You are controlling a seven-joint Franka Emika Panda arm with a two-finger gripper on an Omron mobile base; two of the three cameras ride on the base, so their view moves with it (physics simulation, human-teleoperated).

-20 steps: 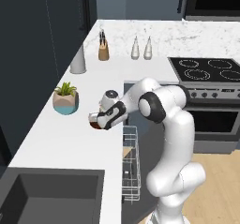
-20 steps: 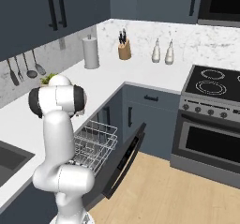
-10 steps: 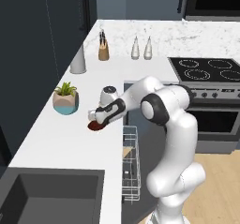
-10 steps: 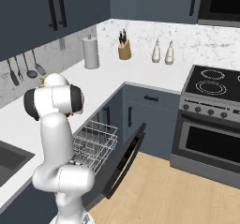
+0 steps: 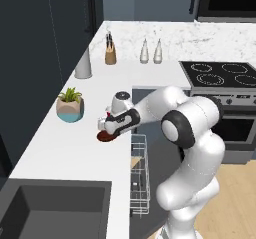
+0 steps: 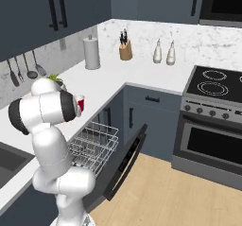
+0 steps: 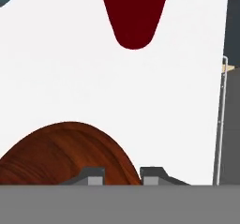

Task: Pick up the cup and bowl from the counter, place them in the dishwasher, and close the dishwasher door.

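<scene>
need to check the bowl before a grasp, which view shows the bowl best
The hand view: the bowl fills its lower left, brown grain plain, right above the pincer. The left base view shows only a dark sliver of the bowl under the hand. In the right base view the arm stands in front of that spot.

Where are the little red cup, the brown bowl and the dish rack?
cup [image 6: 80, 103], right base view, its side wall.
bowl [image 7: 61, 155], hand view, its wood-brown surface.
dishwasher rack [image 6: 94, 144], right base view, its white wire grid.
</scene>
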